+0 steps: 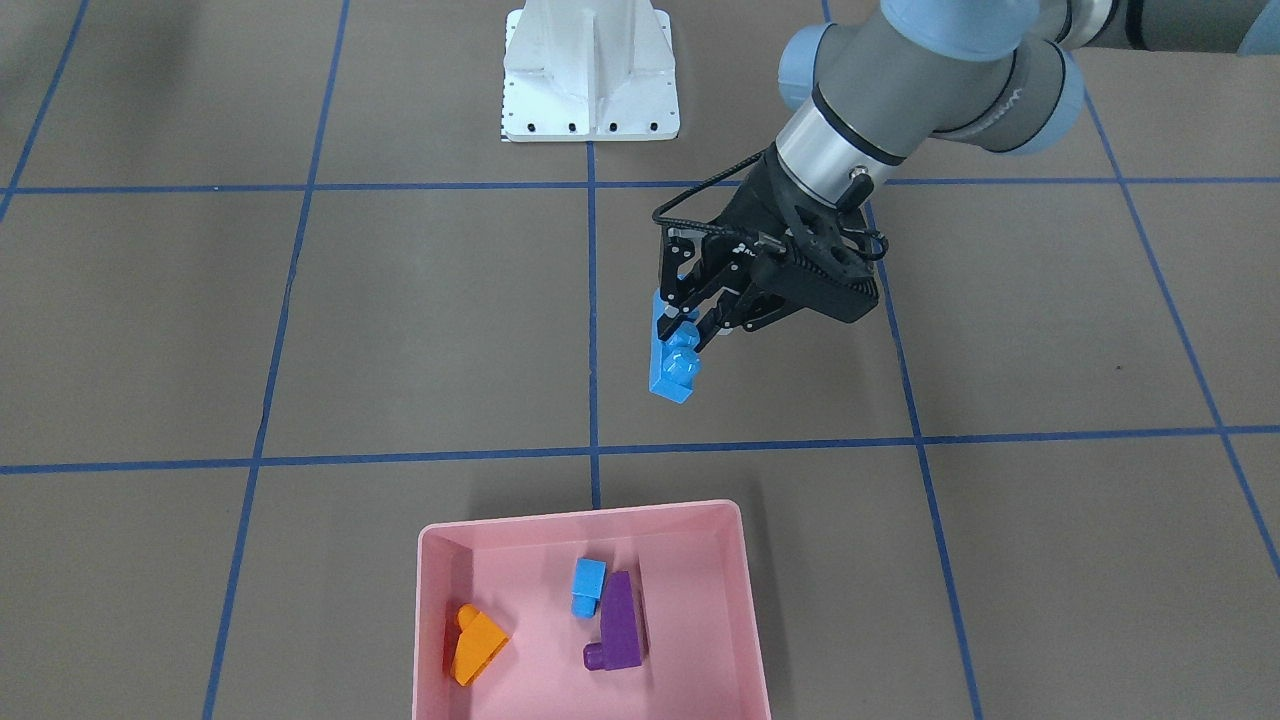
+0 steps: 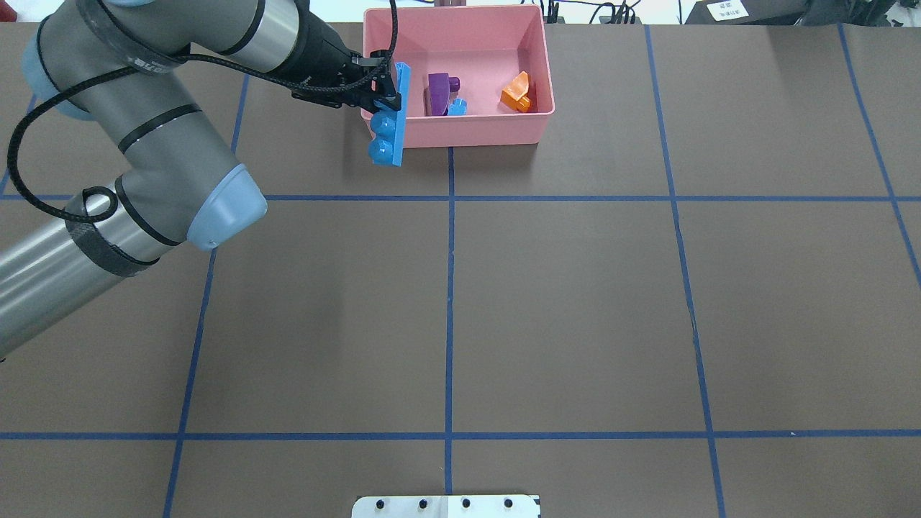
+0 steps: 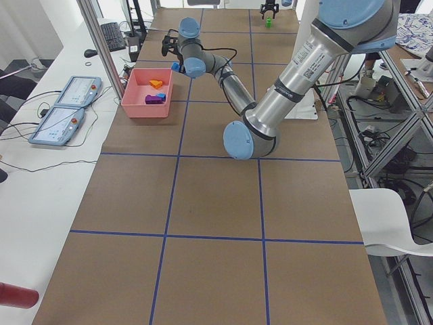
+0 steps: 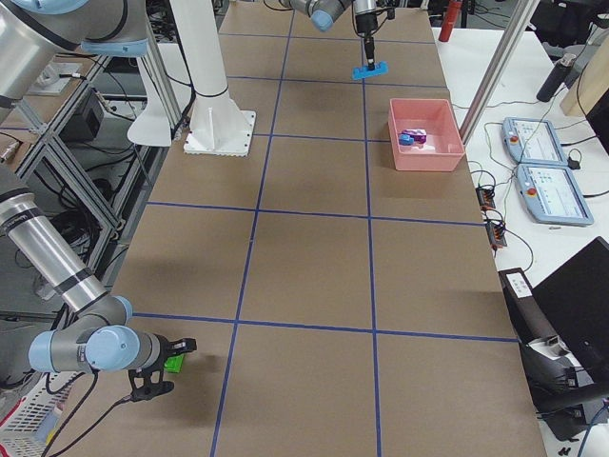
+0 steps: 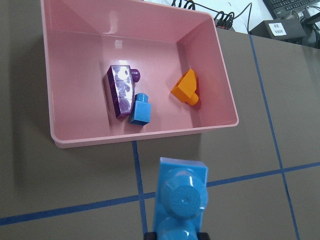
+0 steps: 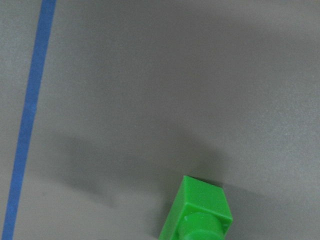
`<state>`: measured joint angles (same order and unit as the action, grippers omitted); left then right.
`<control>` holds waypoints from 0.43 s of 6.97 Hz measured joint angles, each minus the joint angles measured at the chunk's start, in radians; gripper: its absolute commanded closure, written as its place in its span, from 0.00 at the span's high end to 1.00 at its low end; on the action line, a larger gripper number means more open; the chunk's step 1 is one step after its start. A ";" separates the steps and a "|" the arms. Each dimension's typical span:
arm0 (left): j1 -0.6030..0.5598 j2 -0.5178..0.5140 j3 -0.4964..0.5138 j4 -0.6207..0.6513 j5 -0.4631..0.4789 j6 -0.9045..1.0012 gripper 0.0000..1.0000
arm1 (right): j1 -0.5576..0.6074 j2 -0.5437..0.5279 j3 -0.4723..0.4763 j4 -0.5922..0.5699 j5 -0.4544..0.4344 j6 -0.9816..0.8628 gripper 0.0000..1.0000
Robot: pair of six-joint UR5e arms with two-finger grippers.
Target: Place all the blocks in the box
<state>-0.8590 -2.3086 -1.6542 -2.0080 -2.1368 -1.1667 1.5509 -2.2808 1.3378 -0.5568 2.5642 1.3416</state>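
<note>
The left gripper (image 1: 685, 328) is clamped on the long blue block (image 1: 672, 365), holding it in the air near the pink box (image 1: 590, 513) but outside it. In the box lie the orange wedge (image 1: 476, 645), the small blue block (image 1: 588, 586) and the purple wedge (image 1: 620, 625), the last two touching. Well apart, the green block (image 6: 197, 215) sits by the right gripper (image 4: 157, 367); that gripper's fingers are apart.
</note>
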 measured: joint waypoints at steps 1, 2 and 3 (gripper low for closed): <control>0.000 -0.001 -0.001 0.000 0.000 0.000 0.00 | 0.000 0.007 -0.006 -0.001 0.000 0.003 0.79; 0.000 -0.001 -0.001 0.000 0.000 -0.001 0.00 | 0.000 0.013 -0.011 -0.001 0.001 0.005 0.54; 0.000 -0.001 -0.002 0.000 0.000 -0.001 0.00 | 0.000 0.015 -0.014 -0.002 0.001 0.010 0.43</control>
<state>-0.8590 -2.3101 -1.6557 -2.0080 -2.1369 -1.1673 1.5509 -2.2654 1.3238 -0.5583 2.5652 1.3513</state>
